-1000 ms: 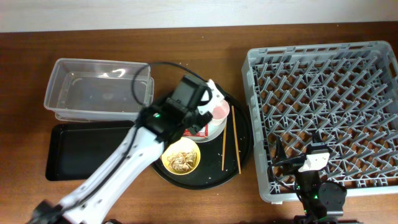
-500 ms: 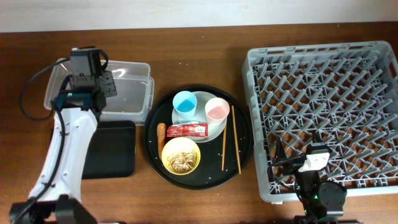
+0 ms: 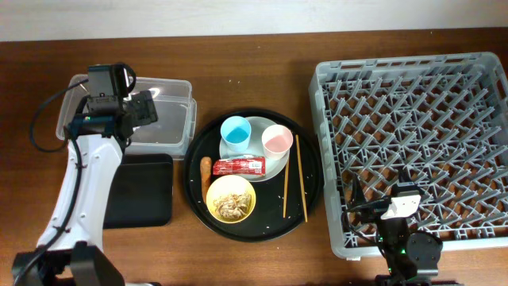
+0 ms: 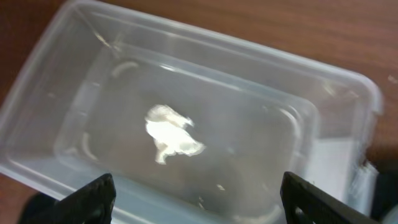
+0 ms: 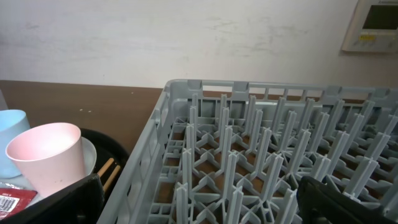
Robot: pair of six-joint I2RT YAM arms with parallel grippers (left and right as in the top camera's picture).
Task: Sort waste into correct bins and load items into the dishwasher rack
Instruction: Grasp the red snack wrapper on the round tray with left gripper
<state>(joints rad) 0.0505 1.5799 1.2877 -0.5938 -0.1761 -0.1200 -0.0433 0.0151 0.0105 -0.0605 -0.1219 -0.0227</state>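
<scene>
Left hand point(image 3: 144, 110) swung over clear tub point(image 3: 173, 119); tissue point(image 4: 171, 134) blurred inside.

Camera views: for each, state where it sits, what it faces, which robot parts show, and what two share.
Overhead: above the table, looking down; left arm, right arm show.
Left wrist: above the clear tub, facing the white tissue inside; fingertips show.
Right wrist: above the dishwasher rack, facing the wall; fingertips show.
Shared: pink cup, overhead and right wrist.
</scene>
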